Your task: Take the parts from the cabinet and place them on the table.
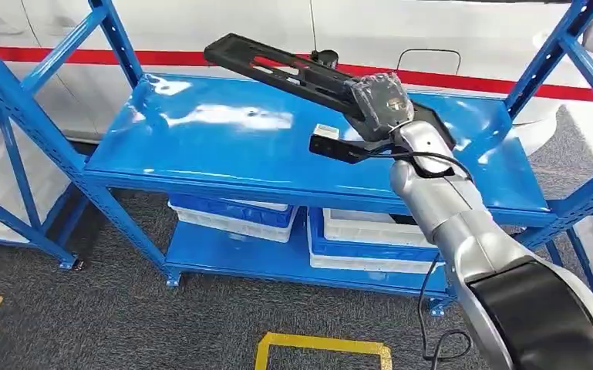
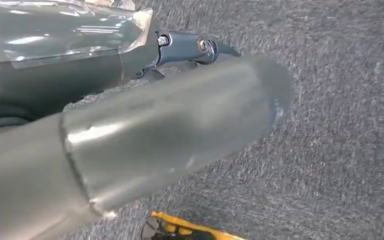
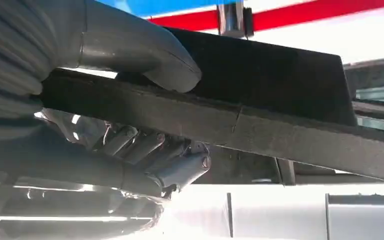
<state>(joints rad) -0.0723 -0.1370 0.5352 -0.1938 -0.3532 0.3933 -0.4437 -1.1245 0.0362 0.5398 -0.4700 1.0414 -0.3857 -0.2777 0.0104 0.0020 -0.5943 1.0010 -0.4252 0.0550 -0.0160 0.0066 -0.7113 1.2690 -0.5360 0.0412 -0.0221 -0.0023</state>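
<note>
Grey carpet with yellow floor markings runs under a blue steel rack (image 1: 200,166), whose glossy upper shelf is where the work is happening; lower down sit blue and white bins (image 1: 235,216), and a white vehicle body with a red stripe fills the background. The right hand (image 1: 378,104) grips a long black plastic part (image 1: 277,69) by its near end, thumb on top and the darker fingers (image 3: 150,150) curled beneath, as the right wrist view shows plainly. The part is carried clear above the shelf, slanting up and away from the hand towards the back left, which looks like a lift meant to clear the shelf before it is carried off. Gripping it at one end leaves most of its length cantilevered, so the pinch has to resist the part tipping down. A smaller black piece with a white label (image 1: 331,142) is fixed to the wrist; it is the wrist camera's mount, not another part waiting. The left hand (image 2: 130,150) hangs over the carpet, apparently idle; its view is too close and blurred to tell whether the fingers are apart or curled.
</note>
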